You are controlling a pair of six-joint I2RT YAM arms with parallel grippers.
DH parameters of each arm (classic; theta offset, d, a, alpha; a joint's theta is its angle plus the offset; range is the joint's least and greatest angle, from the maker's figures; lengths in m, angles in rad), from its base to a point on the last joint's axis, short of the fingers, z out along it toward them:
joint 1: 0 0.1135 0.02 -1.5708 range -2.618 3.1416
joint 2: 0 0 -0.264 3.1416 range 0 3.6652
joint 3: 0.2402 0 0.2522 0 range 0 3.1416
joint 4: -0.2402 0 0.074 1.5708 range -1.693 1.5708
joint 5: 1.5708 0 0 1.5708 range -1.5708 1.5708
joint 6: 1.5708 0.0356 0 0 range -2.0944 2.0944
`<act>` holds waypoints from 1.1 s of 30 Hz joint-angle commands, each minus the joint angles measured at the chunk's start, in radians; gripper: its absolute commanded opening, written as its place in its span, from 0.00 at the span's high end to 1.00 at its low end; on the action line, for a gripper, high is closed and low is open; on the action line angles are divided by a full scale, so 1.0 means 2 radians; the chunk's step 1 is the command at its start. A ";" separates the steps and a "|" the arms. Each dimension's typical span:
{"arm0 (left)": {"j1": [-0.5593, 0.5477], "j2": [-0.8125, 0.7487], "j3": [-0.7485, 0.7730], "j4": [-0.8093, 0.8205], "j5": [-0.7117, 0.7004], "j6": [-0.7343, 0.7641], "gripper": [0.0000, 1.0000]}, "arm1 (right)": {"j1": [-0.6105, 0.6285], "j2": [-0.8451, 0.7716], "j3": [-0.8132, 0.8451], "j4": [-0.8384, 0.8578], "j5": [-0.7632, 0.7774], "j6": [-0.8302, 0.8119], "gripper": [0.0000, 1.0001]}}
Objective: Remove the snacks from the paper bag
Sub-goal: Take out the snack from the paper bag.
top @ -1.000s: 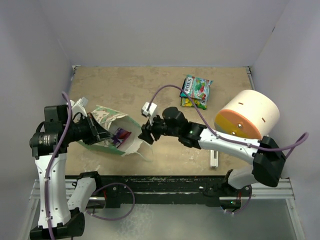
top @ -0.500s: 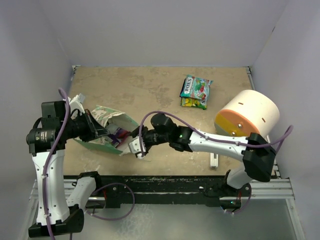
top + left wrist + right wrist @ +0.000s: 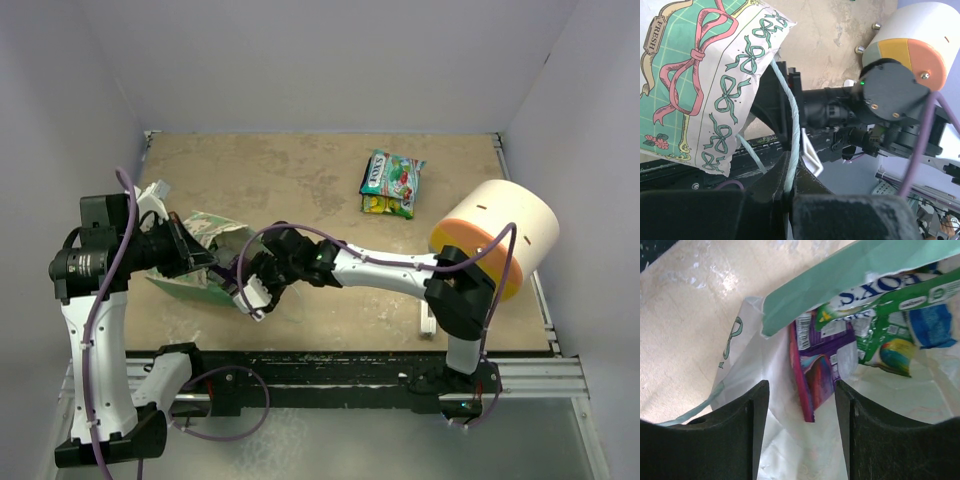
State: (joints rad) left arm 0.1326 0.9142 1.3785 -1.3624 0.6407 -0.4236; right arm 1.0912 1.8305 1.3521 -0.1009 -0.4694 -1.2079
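The mint-green paper bag (image 3: pixel 205 262) lies on its side at the left, its mouth facing right. My left gripper (image 3: pixel 786 192) is shut on the bag's string handle (image 3: pixel 793 130) and holds the bag (image 3: pixel 705 85) up. My right gripper (image 3: pixel 248 290) is open at the bag's mouth. In the right wrist view its jaws (image 3: pixel 802 405) stand either side of a pink/magenta packet (image 3: pixel 820 372) inside the white-lined bag (image 3: pixel 805 287), not touching it. A green packet (image 3: pixel 890 325) lies deeper in. Two packets, green (image 3: pixel 392 176) over yellow-green (image 3: pixel 385 206), lie on the table at the back.
A big cream cylinder with an orange end (image 3: pixel 495 235) stands at the right. A small white stick (image 3: pixel 428 320) lies near the front edge beside the right arm. Grey walls close in the table on three sides.
My right gripper has moved left, from beside the bag's mouth into it. The left gripper keeps its hold on the handle; the left arm shifted slightly left.
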 commanded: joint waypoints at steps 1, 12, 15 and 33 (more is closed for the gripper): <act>0.000 -0.006 0.007 0.009 0.017 0.004 1.00 | 0.001 0.016 0.025 -0.022 0.020 -0.032 0.42; 0.000 -0.006 0.010 0.002 0.025 0.005 1.00 | 0.001 0.059 0.035 0.032 0.066 -0.030 0.42; 0.000 -0.003 0.013 0.000 0.027 0.008 1.00 | 0.002 0.068 0.034 0.055 0.064 -0.019 0.42; 0.000 0.008 0.038 -0.024 0.026 0.027 1.00 | 0.001 0.129 0.067 0.189 0.084 0.028 0.69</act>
State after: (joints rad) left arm 0.1326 0.9344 1.4090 -1.4021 0.6697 -0.3969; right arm 1.0931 2.1082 1.4384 0.1623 -0.3195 -1.1915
